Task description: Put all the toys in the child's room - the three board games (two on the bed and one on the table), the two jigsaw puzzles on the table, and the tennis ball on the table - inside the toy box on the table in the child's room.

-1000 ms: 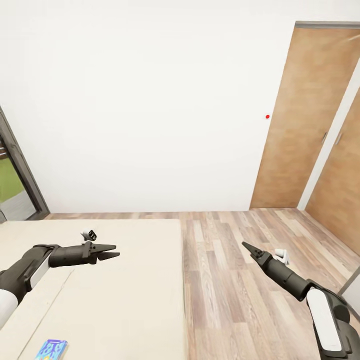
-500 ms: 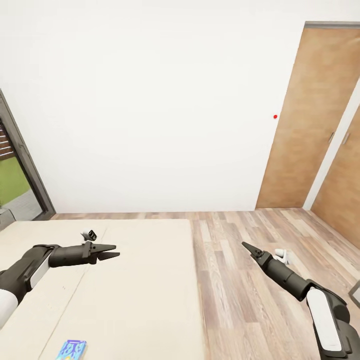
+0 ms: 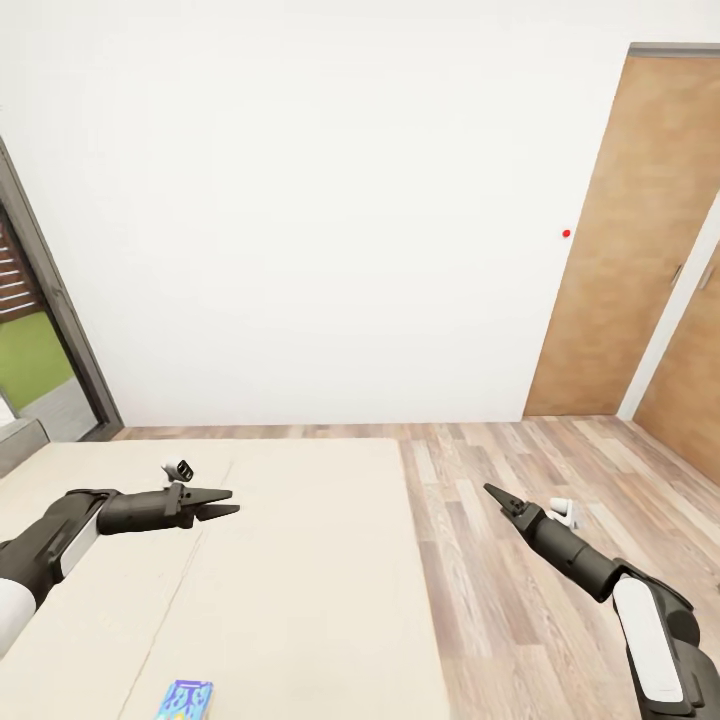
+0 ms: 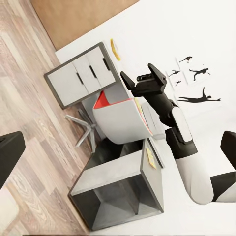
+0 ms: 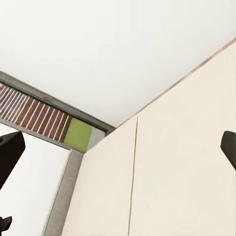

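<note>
Facing the bed (image 3: 280,560) with both arms raised clear, probably for travel. Left fingers (image 3: 222,503) open, right fingers (image 3: 494,492) open, both empty. Blue board game (image 3: 184,700) lying near.

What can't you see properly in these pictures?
- Blue game, head view: cut off by the bottom edge, so its full cover isn't visible.
- Bed, head view: runs off the left and bottom edges; any second game can't be made out.
- Window, head view: cut by the left edge.
- Right claw, head view: seen end-on; open or shut is unclear.
</note>
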You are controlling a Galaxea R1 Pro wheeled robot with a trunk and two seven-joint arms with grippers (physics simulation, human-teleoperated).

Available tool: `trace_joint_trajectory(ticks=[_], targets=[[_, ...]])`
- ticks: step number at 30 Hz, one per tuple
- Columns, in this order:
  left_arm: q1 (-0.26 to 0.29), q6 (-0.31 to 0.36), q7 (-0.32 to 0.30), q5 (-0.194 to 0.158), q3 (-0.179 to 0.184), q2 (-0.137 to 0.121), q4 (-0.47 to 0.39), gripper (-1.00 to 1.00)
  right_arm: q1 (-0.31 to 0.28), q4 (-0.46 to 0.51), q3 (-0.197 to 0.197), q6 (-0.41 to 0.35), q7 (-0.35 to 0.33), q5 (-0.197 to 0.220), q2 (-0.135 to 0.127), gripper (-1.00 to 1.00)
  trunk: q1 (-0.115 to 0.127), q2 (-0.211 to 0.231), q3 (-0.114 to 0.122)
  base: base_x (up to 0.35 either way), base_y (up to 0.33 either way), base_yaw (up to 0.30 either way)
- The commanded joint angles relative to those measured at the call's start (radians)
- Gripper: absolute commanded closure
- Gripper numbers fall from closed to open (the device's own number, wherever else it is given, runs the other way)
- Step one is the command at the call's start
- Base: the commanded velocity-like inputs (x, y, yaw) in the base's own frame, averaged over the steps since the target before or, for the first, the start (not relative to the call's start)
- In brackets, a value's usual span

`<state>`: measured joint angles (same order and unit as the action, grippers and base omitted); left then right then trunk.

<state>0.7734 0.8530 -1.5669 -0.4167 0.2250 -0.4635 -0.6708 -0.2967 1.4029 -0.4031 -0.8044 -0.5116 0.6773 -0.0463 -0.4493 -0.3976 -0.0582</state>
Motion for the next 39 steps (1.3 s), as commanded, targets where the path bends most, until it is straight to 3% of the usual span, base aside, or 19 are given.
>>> trace_joint_trajectory(ticks=[1,39], targets=[[0.001,0.011,-0.004,-0.004,0.005,-0.001,0.0,-1.0,-0.001,0.001,-0.002,-0.007,-0.002,0.001,0.0,-1.0,-0.001,-0.002,-0.002,0.0,0.272,0.0],[0.001,0.01,-0.004,-0.004,0.006,-0.001,0.0,-1.0,-0.001,0.001,0.001,-0.004,-0.002,0.001,0.001,-1.0,-0.001,-0.002,-0.002,0.0,0.248,0.0]])
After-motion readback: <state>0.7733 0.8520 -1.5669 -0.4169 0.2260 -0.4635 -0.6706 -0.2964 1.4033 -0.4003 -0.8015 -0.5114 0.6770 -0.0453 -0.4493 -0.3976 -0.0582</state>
